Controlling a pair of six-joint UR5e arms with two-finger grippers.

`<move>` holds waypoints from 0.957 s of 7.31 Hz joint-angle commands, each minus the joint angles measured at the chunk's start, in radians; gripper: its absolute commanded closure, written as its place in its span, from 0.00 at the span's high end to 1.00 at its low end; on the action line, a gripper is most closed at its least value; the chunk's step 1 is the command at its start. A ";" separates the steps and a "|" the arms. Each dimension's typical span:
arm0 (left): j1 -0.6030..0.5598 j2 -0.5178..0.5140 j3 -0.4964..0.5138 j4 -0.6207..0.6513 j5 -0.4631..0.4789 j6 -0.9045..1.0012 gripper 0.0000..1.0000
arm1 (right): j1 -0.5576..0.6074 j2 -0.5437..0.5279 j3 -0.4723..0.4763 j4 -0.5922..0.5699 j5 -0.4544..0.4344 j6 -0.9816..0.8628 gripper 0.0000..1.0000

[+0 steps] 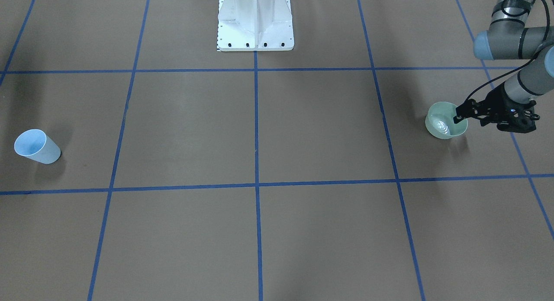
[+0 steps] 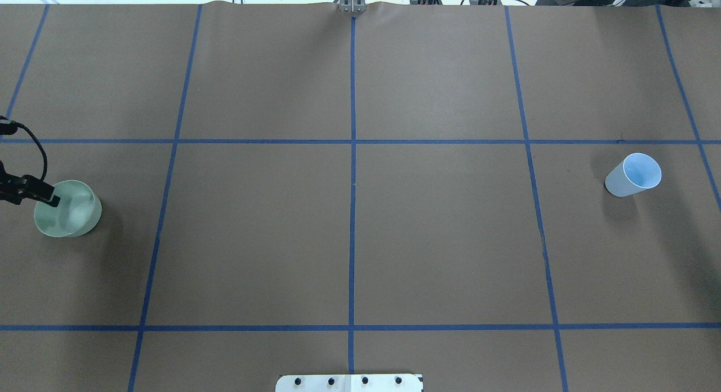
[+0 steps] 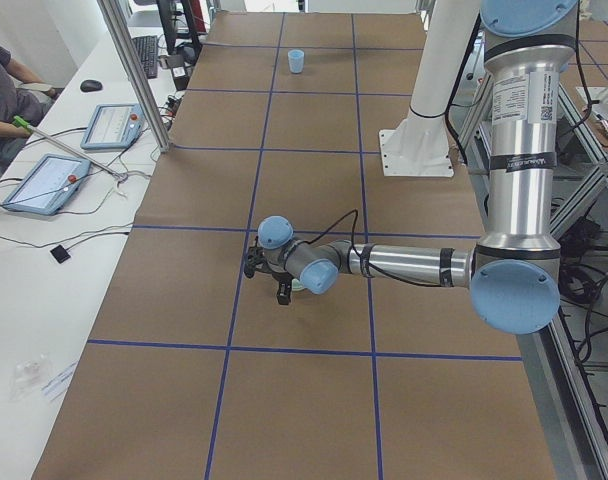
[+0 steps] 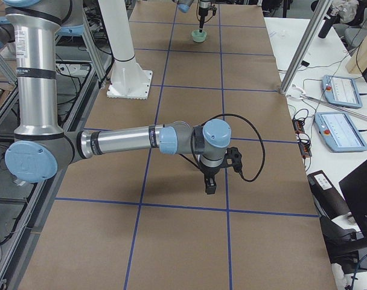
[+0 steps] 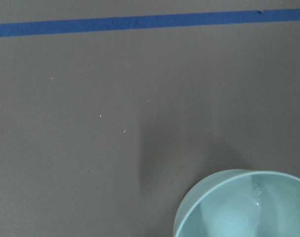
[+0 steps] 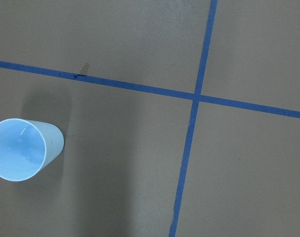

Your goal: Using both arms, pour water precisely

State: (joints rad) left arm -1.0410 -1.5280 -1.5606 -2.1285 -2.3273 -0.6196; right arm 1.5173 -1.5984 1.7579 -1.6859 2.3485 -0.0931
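Observation:
A pale green cup stands upright at the table's left end and also shows in the overhead view. The water glints inside it. My left gripper comes in from the side, with its fingertips open at the cup's rim. The left wrist view shows only part of the cup. A light-blue cup stands at the right end and looks empty in the right wrist view. My right gripper points down above the table. It is open.
The white pedestal base stands at the middle of the robot's side. Blue tape lines grid the brown table. Operators' tablets and cables lie on a side bench beyond the far edge.

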 commanded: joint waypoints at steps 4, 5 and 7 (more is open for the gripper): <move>0.013 -0.033 -0.013 0.011 -0.023 -0.011 0.00 | -0.005 0.000 0.003 0.000 0.000 0.001 0.99; 0.012 -0.053 -0.053 0.021 -0.077 -0.038 0.00 | -0.005 0.001 0.005 0.000 0.000 0.001 0.99; 0.034 -0.195 -0.122 0.022 -0.063 -0.325 0.00 | -0.006 0.002 0.006 0.000 0.002 0.001 0.99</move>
State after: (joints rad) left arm -1.0233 -1.6345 -1.6502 -2.1075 -2.3925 -0.7828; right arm 1.5120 -1.5971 1.7632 -1.6859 2.3489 -0.0920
